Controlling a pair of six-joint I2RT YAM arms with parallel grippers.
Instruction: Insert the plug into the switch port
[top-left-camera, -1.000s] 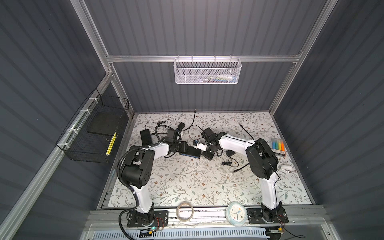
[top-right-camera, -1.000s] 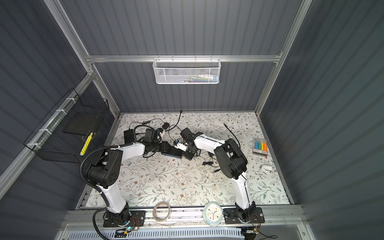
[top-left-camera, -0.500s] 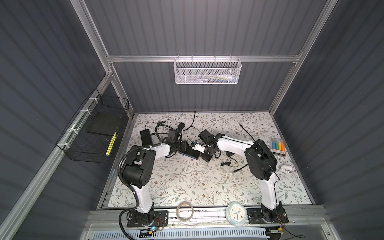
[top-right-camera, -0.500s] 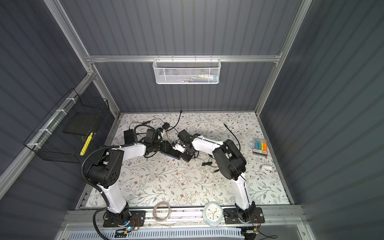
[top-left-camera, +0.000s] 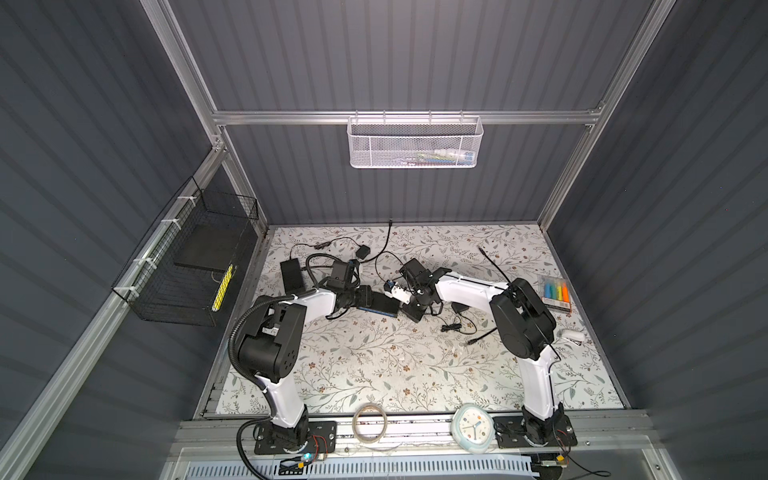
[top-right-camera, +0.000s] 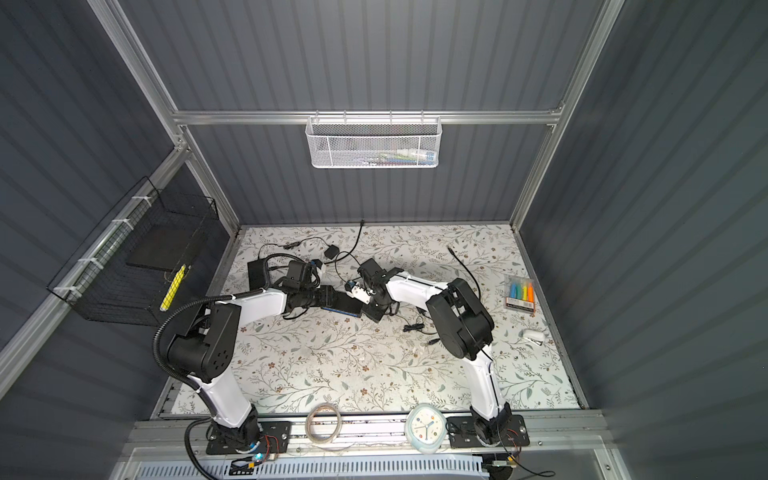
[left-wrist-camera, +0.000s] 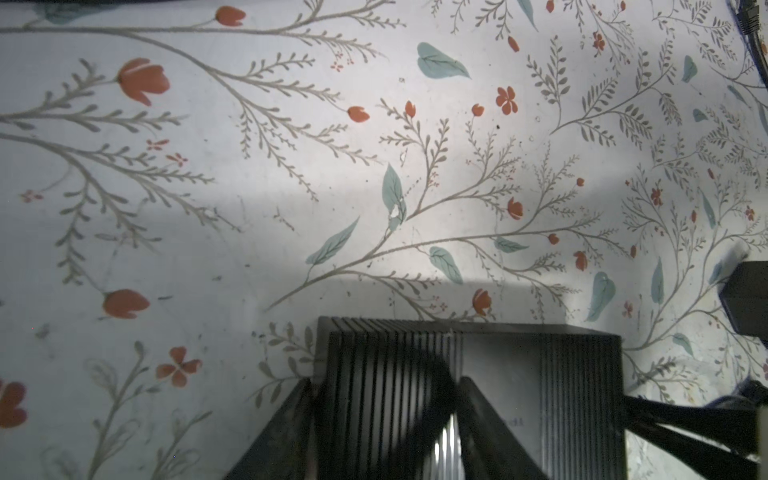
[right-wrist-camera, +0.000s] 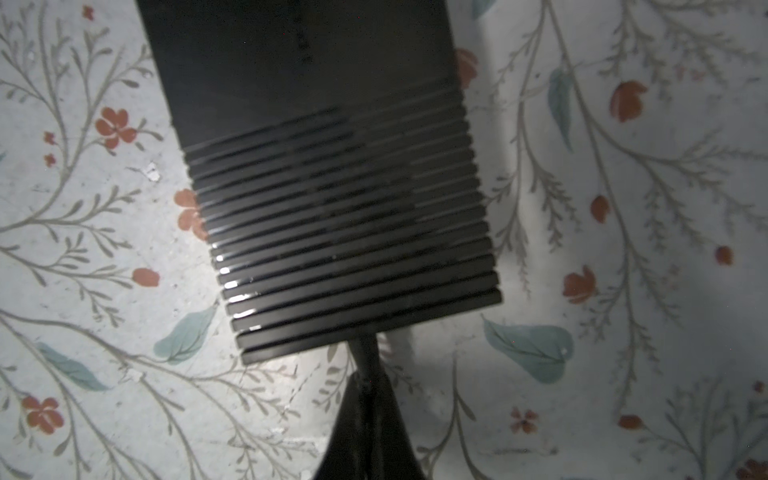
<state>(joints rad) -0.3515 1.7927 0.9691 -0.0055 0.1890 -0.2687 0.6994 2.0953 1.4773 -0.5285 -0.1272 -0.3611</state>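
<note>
The switch (top-left-camera: 384, 306) (top-right-camera: 347, 306) is a flat black box with a ribbed top, left of the mat's middle in both top views. My left gripper (top-left-camera: 368, 299) (left-wrist-camera: 386, 380) is part open over its left end. One of the fingers (left-wrist-camera: 282, 432) lies along the switch's (left-wrist-camera: 540, 374) edge, the other across its ribbed face. My right gripper (top-left-camera: 411, 309) (right-wrist-camera: 368, 386) is shut on the thin black plug (right-wrist-camera: 365, 353). The plug's tip meets the end face of the switch (right-wrist-camera: 332, 208). The port is hidden, so I cannot tell whether the plug is in it.
A black power brick (top-left-camera: 291, 272), a small adapter (top-left-camera: 363, 252) and loose cables (top-left-camera: 382, 245) lie behind the switch. Another small plug with a cable (top-left-camera: 459, 307) is under the right arm. A marker pack (top-left-camera: 557, 293) sits at the right edge. A tape roll (top-left-camera: 370, 424) and a clock (top-left-camera: 473, 428) are at the front.
The right arm has shifted only slightly by the switch's right end. The left gripper is still part open over the switch.
</note>
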